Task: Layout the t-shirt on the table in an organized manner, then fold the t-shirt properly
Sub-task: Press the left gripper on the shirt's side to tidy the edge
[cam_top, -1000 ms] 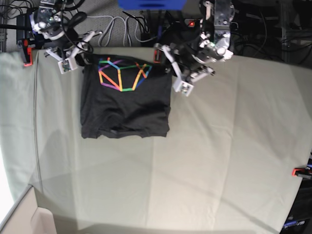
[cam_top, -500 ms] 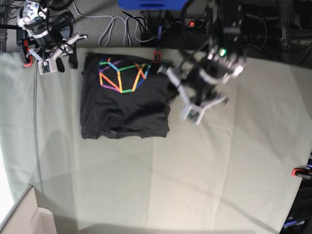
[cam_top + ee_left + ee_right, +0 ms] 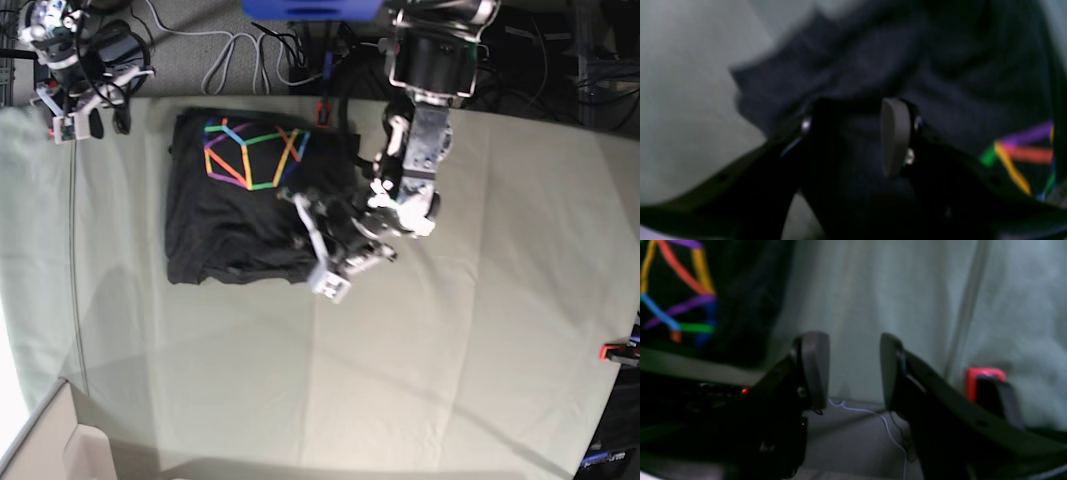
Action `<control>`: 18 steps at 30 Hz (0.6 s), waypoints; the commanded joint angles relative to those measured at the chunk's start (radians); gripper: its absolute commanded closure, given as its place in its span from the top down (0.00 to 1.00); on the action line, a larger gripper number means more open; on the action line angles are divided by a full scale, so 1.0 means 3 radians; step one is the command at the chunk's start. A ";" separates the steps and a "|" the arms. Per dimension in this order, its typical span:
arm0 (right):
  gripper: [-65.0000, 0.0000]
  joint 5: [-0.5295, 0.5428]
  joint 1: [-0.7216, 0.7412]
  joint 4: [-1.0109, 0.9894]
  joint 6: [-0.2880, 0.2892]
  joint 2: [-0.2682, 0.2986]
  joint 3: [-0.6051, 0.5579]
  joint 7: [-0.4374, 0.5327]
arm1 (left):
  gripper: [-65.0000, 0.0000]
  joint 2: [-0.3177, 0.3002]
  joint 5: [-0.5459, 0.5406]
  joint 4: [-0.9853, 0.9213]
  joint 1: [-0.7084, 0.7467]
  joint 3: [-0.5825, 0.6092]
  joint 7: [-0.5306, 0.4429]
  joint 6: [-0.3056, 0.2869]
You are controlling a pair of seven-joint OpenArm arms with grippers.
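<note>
Right wrist shows red clamp [image 3: 983, 381] beside table [image 3: 890, 300]

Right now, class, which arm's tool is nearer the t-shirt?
Left. The left tool is at the t-shirt's lower right corner; the right tool hangs over the table's far corner, apart from it.

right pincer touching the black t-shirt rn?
Apart. The right wrist view shows the right pincer open over pale grey-green table cloth, with the black rainbow-print t-shirt off to one side, a clear gap between.
</note>
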 commanded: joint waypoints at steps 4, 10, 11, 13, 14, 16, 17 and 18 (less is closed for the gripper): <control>0.39 0.0057 -0.0012 0.0046 -0.0013 0.0019 0.0112 0.0074 | 0.39 0.0013 -0.0021 -0.0102 -0.0173 -0.0152 -0.0187 -0.0001; 0.39 0.0057 -0.0058 0.0000 -0.0013 0.0024 0.0122 0.0074 | 0.39 0.0013 -0.0082 0.0195 -0.0045 -0.0172 -0.0181 -0.0026; 0.39 0.0057 -0.0068 0.0000 -0.0013 0.0024 0.0122 0.0074 | 0.39 0.0013 -0.0169 0.0369 0.0032 -0.0172 -0.0181 -0.0026; 0.39 0.0057 -0.0068 -0.0011 -0.0013 0.0024 0.0127 0.0074 | 0.39 -0.0017 -0.0394 0.0691 0.0211 -0.0172 -0.0181 -0.0026; 0.39 0.0062 -0.0068 -0.0021 -0.0013 0.0014 0.0153 0.0074 | 0.39 -0.0083 -0.0497 0.0855 0.0288 -0.0172 -0.0181 -0.0026; 0.38 0.0068 -0.0068 -0.0021 -0.0013 -0.0001 0.0229 0.0069 | 0.39 -0.0247 -0.0737 0.1203 0.0503 -0.0172 -0.0181 -0.0006; 0.36 0.0073 -0.0068 -0.0021 -0.0013 -0.0017 0.0260 0.0069 | 0.39 -0.0334 -0.0850 0.1376 0.0636 -0.0177 -0.0181 -0.0006; 0.33 0.0073 -0.0068 -0.0026 -0.0013 -0.0052 0.0311 0.0069 | 0.38 -0.0447 -0.0952 0.1566 0.0779 -0.0203 -0.0181 -0.0001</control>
